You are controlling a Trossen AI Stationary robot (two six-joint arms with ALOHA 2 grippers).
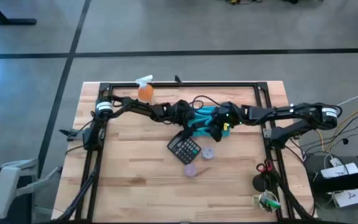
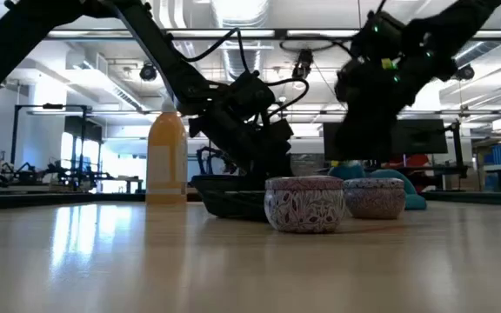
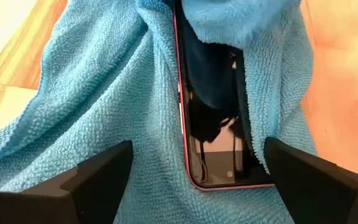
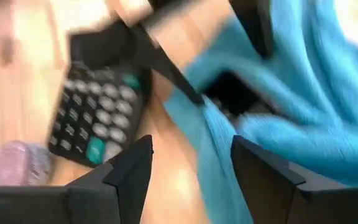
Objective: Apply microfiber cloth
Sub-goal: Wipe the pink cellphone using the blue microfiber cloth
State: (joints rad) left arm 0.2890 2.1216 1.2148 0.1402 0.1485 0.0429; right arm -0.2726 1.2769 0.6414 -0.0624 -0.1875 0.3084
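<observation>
Orange spray bottle (image 1: 145, 91) sits upper left, well clear. Mid-frame the left gripper (image 1: 185, 116) hangs spread wide over the microfiber cloth (image 1: 205, 118), which half-covers a phone (image 3: 213, 118). Right gripper (image 1: 219, 127) is released too, calculator (image 1: 184, 149) just below.

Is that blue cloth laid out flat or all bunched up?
Bunched up. The microfiber cloth lies in rumpled folds draped over a phone, covering part of its dark screen and leaving the rest bare.

Rumpled teal microfiber cloth (image 3: 104, 112) partly covers a dark phone (image 3: 213, 124).
</observation>
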